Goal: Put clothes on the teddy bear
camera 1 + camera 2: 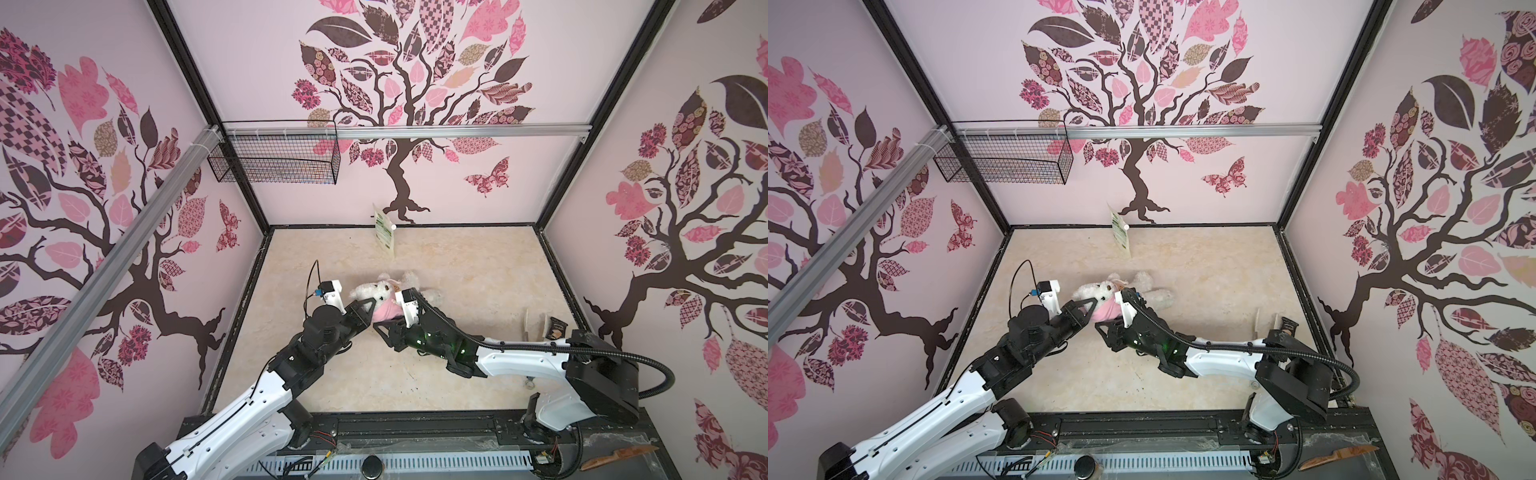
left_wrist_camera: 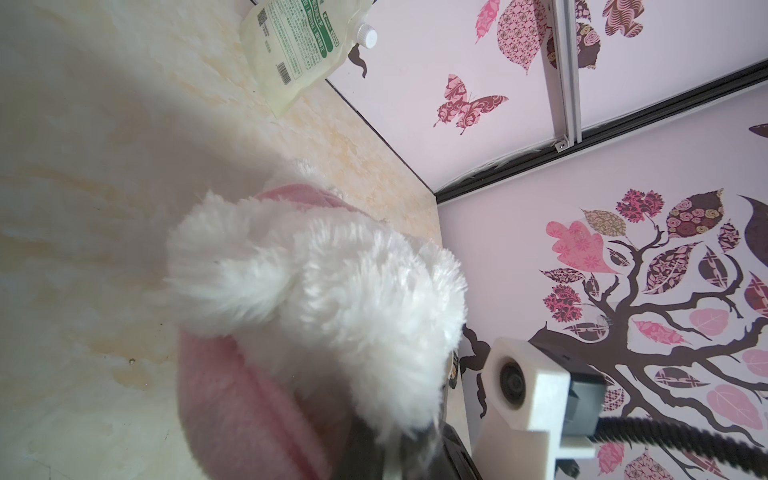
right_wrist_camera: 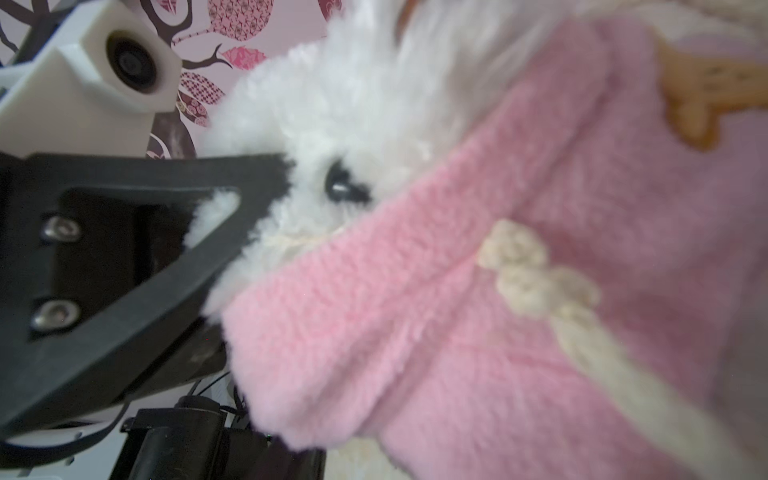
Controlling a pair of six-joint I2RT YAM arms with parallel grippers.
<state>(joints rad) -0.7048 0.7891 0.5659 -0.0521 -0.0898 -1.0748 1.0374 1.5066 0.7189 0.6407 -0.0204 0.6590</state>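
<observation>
The teddy bear (image 1: 376, 291) is held up above the middle of the table (image 1: 478, 266), its head toward nine o'clock and its legs trailing toward three o'clock in both top views. The pink top (image 1: 384, 309) is bunched around its neck and chest, on the six o'clock side of the head. In the right wrist view the garment's rolled edge (image 3: 332, 299) sits just under the bear's chin, below its dark nose (image 3: 345, 187), so the head seems to be through the opening already. Whether either arm is in a sleeve cannot be told; the white fur at the three o'clock end (image 1: 432, 295) looks bare, so the top has probably not been drawn down over the body yet. The left hand (image 1: 368, 309) is closed tight at the nine o'clock edge of the pink cloth, against the bear's cheek fur; it appears to pinch the cloth, though fur hides the contact. The right hand (image 1: 384, 330) sits at the six o'clock side of the garment; its jaws are partly open, though I cannot tell whether they are moving. I judge the task roughly half done: sleeves and hem remain. A refill pouch (image 1: 384, 230) stands at twelve o'clock, well apart.
</observation>
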